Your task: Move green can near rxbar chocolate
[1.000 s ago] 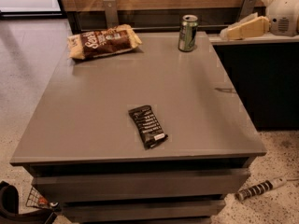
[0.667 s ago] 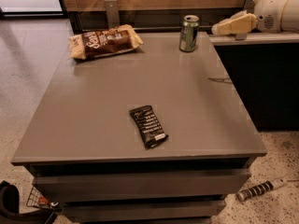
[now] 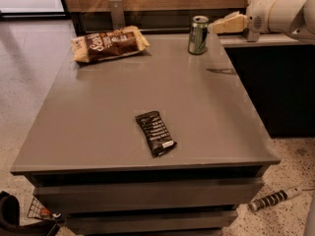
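The green can [image 3: 198,35] stands upright near the far right corner of the grey table [image 3: 88,122], its silver top showing. The rxbar chocolate [image 3: 155,132], a flat black wrapper with white text, lies near the table's front edge, a long way from the can. My gripper [image 3: 224,24], pale yellow on a white arm, comes in from the upper right. Its tip is just right of the can's top, close to it, and it holds nothing.
A brown-and-tan chip bag [image 3: 109,43] lies at the far left of the table. A dark counter [image 3: 270,82] adjoins the table's right side. A wooden wall with a metal bracket [image 3: 117,14] runs behind. A power strip [image 3: 275,198] lies on the floor at the lower right.
My gripper has moved left along the counter edge toward the green can. The can, the bar and the chip bag have not moved.
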You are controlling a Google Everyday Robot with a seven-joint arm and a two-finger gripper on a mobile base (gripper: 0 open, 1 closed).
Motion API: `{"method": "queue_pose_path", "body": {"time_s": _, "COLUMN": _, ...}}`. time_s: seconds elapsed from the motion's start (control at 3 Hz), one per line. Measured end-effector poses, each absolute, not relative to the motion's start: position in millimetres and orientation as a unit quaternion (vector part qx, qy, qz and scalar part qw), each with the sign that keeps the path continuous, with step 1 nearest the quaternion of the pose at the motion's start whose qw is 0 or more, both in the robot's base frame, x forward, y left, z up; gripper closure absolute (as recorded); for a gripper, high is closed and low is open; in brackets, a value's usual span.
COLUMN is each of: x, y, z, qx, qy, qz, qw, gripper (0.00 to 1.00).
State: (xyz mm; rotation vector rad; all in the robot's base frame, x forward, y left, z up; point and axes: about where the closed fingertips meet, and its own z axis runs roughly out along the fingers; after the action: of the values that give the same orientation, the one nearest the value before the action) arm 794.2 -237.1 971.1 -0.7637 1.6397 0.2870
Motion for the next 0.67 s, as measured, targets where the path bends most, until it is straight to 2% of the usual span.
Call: {"method": "queue_pose_path", "body": {"time_s": 0.67, "x": 840, "y": -216, "z": 941, "qx": -0.312, "qy": 0.711, "qz": 0.160, "qw": 0.610, "gripper": 0.00}}
